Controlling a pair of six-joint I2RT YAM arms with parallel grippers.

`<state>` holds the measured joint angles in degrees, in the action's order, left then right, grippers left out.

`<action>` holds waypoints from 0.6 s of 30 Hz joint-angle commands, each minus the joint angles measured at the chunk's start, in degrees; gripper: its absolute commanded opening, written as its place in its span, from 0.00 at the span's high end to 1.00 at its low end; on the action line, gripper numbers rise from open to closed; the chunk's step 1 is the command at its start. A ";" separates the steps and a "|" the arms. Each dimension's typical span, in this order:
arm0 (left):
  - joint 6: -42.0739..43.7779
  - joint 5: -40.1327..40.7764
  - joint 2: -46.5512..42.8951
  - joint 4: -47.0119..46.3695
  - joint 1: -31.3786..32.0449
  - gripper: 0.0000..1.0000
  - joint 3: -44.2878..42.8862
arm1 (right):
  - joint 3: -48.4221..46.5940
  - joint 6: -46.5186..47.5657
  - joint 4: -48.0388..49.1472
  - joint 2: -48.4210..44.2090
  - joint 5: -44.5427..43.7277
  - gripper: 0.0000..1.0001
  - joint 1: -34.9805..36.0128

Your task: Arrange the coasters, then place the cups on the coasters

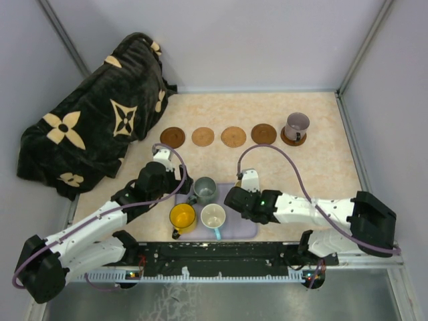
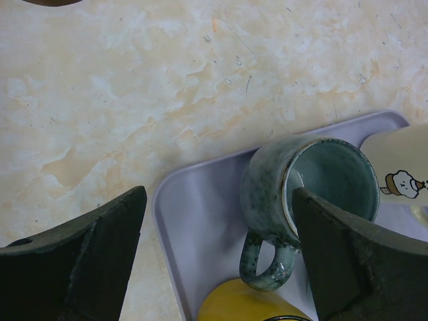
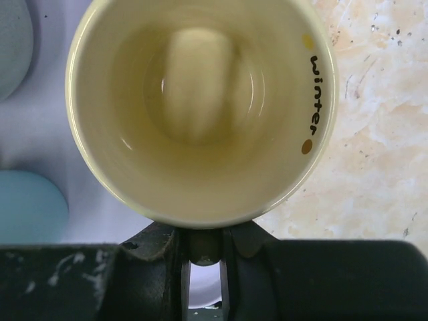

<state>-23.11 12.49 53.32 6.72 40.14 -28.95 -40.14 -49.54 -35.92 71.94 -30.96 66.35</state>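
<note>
Four bare coasters (image 1: 172, 137) line the worktop's (image 1: 314, 180) far side. The left pincer (image 2: 219, 200) gapes wide and empty over the lavender tray (image 2: 200, 221), one finger against the grey-green cup (image 2: 267, 194). A yellow-orange cup (image 1: 182, 216) and a cream cup (image 1: 213, 216) stand on the tray. The right pincer (image 3: 204, 267) is clenched on the pale yellow cup (image 3: 200, 100), lettered "winter" inside its rim, at the tray's right edge. Far right, the mauve cup (image 1: 297, 124) sits on the fifth coaster (image 1: 293, 140).

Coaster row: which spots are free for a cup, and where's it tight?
Free: four bare coasters left of the mauve cup; also the table strip between that row and the lavender tray. Tight: the tray, three cups plus the pale yellow cup in the right gripper, left gripper open over it.
</note>
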 commanded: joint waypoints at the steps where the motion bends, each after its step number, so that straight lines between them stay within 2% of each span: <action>1: 0.11 0.78 -0.93 -0.24 0.38 0.05 0.56 | -3.32 -0.06 -1.19 1.53 -4.68 1.00 0.31; 8: 0.22 1.35 -1.28 -0.43 0.38 0.05 0.56 | -7.09 4.78 -2.50 1.63 -8.50 1.00 0.29; 18: 0.87 2.44 -1.57 -0.98 0.38 0.05 0.55 | -12.13 14.57 -0.87 -0.07 -19.51 1.00 0.02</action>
<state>-23.07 13.96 52.42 6.68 40.14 -28.67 -46.98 -40.01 -39.66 73.76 -39.48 66.37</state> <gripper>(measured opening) 0.956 0.180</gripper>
